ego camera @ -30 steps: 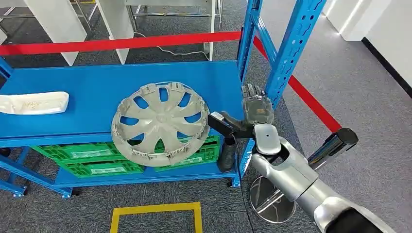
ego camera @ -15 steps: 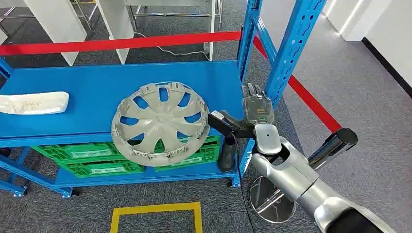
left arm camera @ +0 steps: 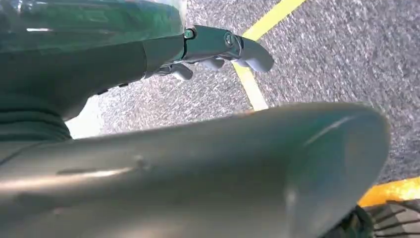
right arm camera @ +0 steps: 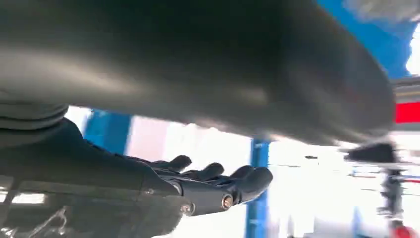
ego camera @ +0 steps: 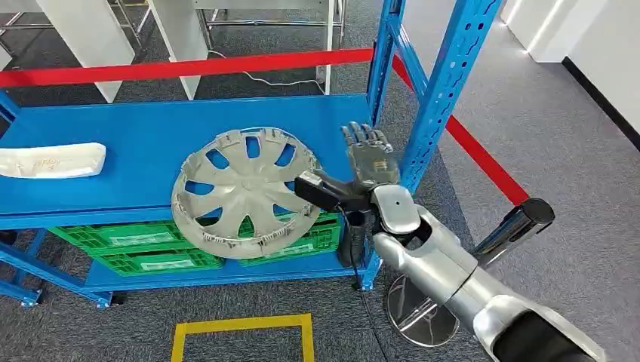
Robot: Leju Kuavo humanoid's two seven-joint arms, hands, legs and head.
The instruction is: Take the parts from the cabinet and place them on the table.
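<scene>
Wheel cover on shelf; right hand just right.

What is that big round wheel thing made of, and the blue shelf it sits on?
The wheel cover looks like moulded plastic, matt grey: broad spokes with small clips around the rim. The shelf looks like painted metal: smooth blue top, uprights punched with rows of holes.

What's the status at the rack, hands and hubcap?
Right hand open, beside the hubcap, not gripping. Left hand down by the floor, holding nothing. Hubcap overhangs the blue shelf edge. Blue upright close to the right arm.
</scene>
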